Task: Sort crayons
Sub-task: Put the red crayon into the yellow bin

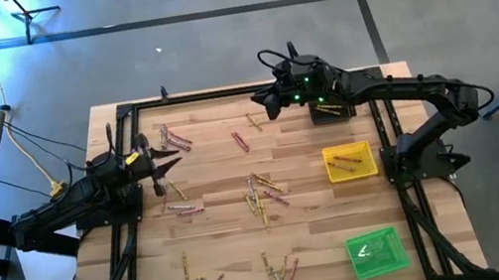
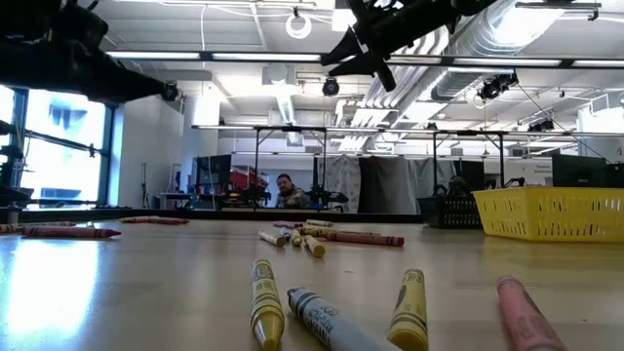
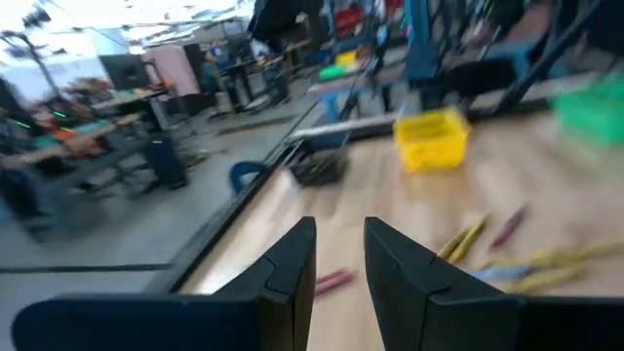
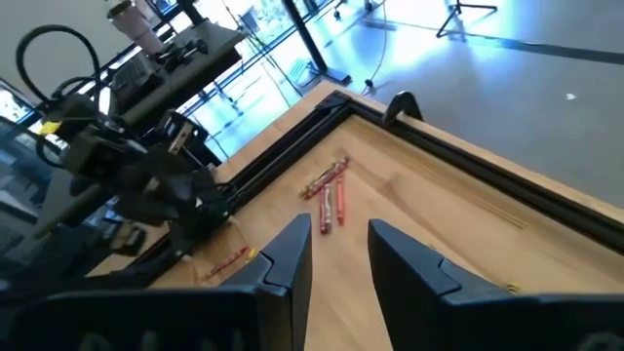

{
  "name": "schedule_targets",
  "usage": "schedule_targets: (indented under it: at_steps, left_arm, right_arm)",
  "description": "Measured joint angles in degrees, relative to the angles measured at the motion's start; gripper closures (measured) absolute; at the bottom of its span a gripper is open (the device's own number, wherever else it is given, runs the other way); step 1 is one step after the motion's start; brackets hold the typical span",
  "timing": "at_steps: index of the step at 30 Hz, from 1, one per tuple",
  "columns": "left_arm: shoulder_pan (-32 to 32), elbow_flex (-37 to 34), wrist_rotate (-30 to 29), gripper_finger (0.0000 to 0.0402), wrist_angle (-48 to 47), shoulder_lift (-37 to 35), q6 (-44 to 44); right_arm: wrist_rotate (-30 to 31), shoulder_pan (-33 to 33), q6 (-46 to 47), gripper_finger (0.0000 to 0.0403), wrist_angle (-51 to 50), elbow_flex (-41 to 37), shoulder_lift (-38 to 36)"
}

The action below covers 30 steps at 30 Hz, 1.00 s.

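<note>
Wooden table [image 1: 224, 234] carries scattered crayons [image 1: 263, 196]; the left gripper [image 1: 165, 163] at the left edge and the right gripper [image 1: 263, 101] near the black tray [image 1: 330, 110] both stand open and empty

high: overhead, straight down, whole table [image 1: 216, 180] | low: tabletop height, level across into room, crayons [image 2: 265, 312] close | left wrist: over table toward yellow tray [image 3: 431, 138] | right wrist: down at far corner | yellow tray shared by high, low, left wrist
</note>
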Motion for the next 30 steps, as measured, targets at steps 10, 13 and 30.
schedule_targets:
  at_steps: [10,13,30]
  left_arm:
    - [0.0,0.0,-8.7,0.0324,12.7,0.2,-29.0]
    - [0.0,0.0,-9.9,0.0324,18.4,0.2,-32.8]
    - [0.0,0.0,-27.9,0.0324,12.6,6.5,-39.8]
  right_arm:
    - [-0.1,0.0,2.8,0.0314,0.0,0.0,0.0]
    - [-0.1,0.0,2.8,0.0314,0.0,0.0,0.0]
    - [-0.1,-0.4,6.7,0.0314,0.0,0.0,0.0]
